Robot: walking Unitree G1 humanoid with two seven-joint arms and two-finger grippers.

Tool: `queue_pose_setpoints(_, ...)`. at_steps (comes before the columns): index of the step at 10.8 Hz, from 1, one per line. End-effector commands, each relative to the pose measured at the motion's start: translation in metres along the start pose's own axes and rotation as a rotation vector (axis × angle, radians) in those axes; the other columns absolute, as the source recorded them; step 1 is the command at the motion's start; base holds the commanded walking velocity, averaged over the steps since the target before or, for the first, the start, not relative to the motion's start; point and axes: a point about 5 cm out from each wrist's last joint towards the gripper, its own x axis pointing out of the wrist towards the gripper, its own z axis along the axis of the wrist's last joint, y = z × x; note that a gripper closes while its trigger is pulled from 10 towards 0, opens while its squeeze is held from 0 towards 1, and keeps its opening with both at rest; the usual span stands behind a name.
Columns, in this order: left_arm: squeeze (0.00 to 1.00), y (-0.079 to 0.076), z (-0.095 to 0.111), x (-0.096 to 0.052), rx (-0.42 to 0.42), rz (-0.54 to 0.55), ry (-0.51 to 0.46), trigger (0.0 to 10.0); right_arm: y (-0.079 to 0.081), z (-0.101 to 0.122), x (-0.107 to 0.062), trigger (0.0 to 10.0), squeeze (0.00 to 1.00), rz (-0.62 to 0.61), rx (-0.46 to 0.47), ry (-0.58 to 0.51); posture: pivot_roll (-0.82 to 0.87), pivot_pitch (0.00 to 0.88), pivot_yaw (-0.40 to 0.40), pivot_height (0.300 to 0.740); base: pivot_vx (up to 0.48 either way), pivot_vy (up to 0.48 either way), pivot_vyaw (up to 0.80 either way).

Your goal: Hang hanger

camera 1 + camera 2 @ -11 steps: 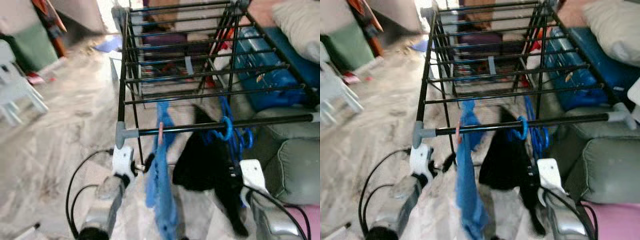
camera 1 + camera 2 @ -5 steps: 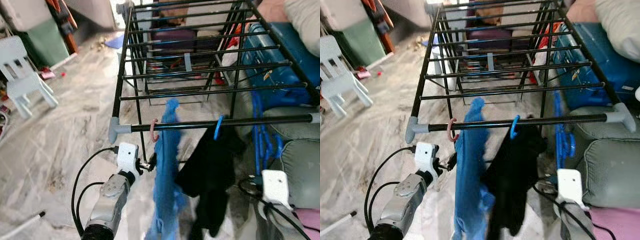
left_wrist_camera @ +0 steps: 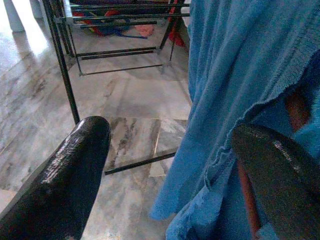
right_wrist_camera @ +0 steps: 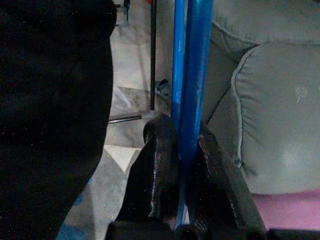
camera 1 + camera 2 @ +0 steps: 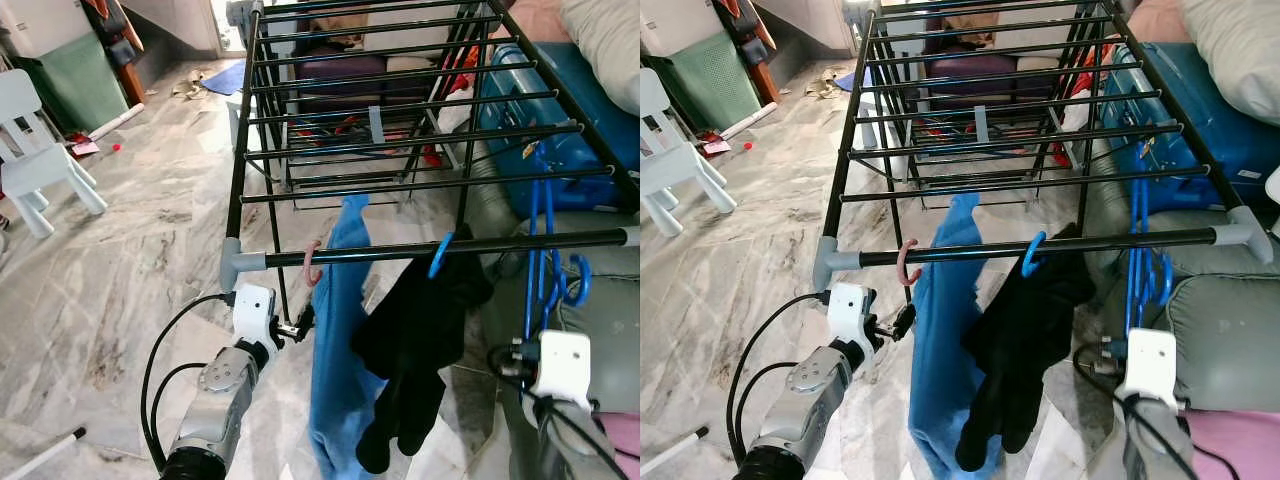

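Note:
A black drying rack's front rail [image 5: 520,241] carries a blue garment [image 5: 340,360] on a pink hanger hook [image 5: 312,262]. A black garment [image 5: 415,340] hangs beside it on a blue hook [image 5: 438,255]. My right gripper [image 5: 518,354] is shut on a bunch of bare blue hangers [image 5: 545,240], held upright across the rail's right part. The right wrist view shows the blue hanger bars [image 4: 192,75] pinched in that gripper [image 4: 182,140]. My left gripper [image 5: 298,325] stands open just left of the blue garment [image 3: 240,65], below the rail.
A grey sofa [image 5: 1230,330] and a blue suitcase [image 5: 560,90] stand to the right of the rack. A white child's chair [image 5: 35,150] and a green bin [image 5: 75,85] are at far left. Marble floor [image 5: 150,230] lies open on the left.
My right gripper has carried the blue hangers to the right, away from the black garment. The black garment has swung and is still swinging. The camera has shifted; the left gripper stays by the blue garment.

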Motion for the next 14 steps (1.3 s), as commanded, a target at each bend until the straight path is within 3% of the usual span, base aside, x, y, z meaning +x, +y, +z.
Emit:
queue_pose_setpoints(1,0.0,0.004,-0.002,-0.001,0.0,0.008,0.017,10.0,-0.005,0.007,0.005,10.0,0.0,-0.013,0.012,-0.004,-0.17,0.054,0.068,0.74,0.0,0.0,0.0)
queue_pose_setpoints(7,0.0,0.004,-0.004,-0.002,0.0,0.02,0.03,10.0,-0.006,0.044,0.039,10.0,0.0,0.132,0.016,0.122,-0.15,0.052,0.05,0.74,0.0,0.0,0.0)
queue_pose_setpoints(10,0.0,0.006,-0.006,-0.004,0.006,0.025,0.045,10.0,-0.011,0.022,0.035,10.0,0.0,0.154,0.006,0.247,-0.14,0.056,0.046,0.74,0.0,0.0,0.0)
queue_pose_setpoints(14,0.0,0.005,-0.01,-0.005,0.013,0.017,0.071,10.0,-0.014,0.005,0.029,10.0,0.0,0.153,0.021,0.32,-0.14,0.061,0.048,0.74,0.0,0.0,0.0)
